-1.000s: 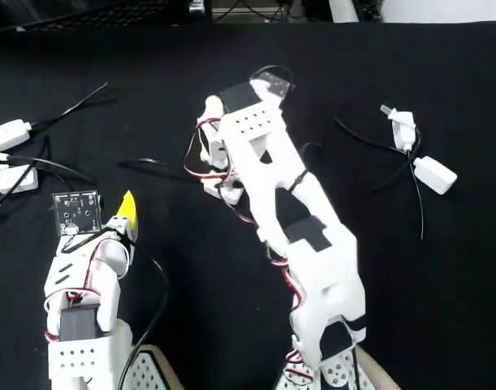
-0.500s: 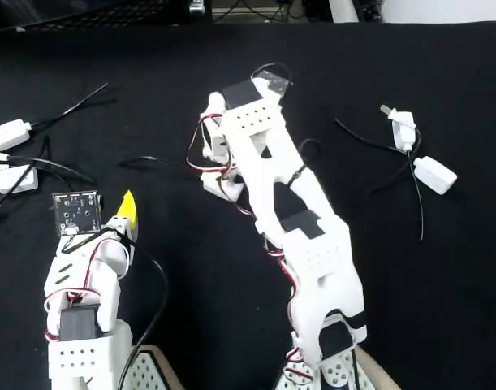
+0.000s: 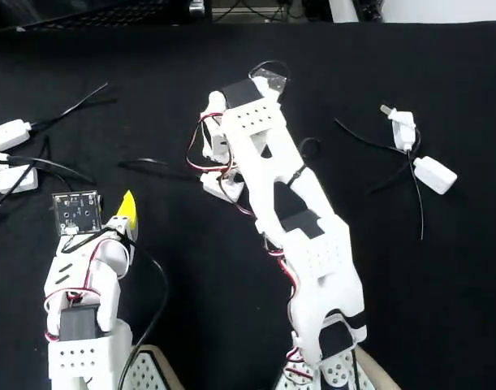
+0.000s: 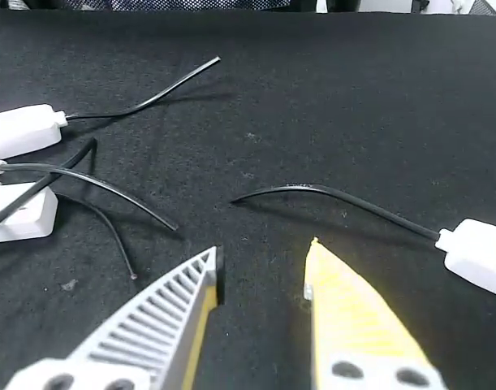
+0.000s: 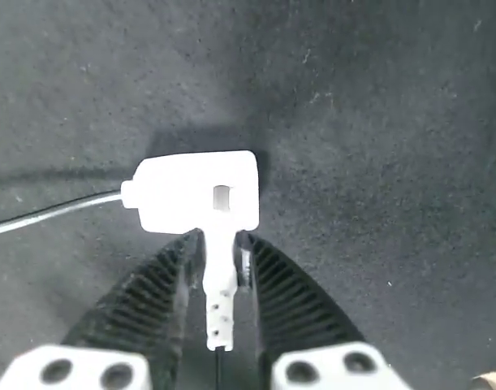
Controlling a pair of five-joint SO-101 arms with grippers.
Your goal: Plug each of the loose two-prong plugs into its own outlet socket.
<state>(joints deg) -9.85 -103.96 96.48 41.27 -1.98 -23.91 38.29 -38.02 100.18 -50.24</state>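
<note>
My right gripper (image 5: 220, 244) is shut on a slim white plug (image 5: 219, 280) whose front end meets a white outlet socket (image 5: 197, 192) lying on the black cloth. A thin wire runs off from that socket. From above, the same socket (image 3: 219, 185) lies at the tip of the middle arm, under my right gripper (image 3: 217, 166). My left gripper (image 4: 262, 268) stands open low over the cloth with nothing between its fingers. Its yellow finger (image 3: 127, 207) is on the right. That socket (image 4: 475, 252) sits a little beyond and to one side of it.
Two white sockets (image 3: 8, 134) (image 3: 16, 179) with black wires lie at the table's left edge. At the right lie a loose plug (image 3: 403, 126) and another white socket (image 3: 434, 173) with a curled wire. A loose black wire (image 4: 337, 199) crosses the middle.
My right arm with the plug has barely moved. The left arm has not moved.
</note>
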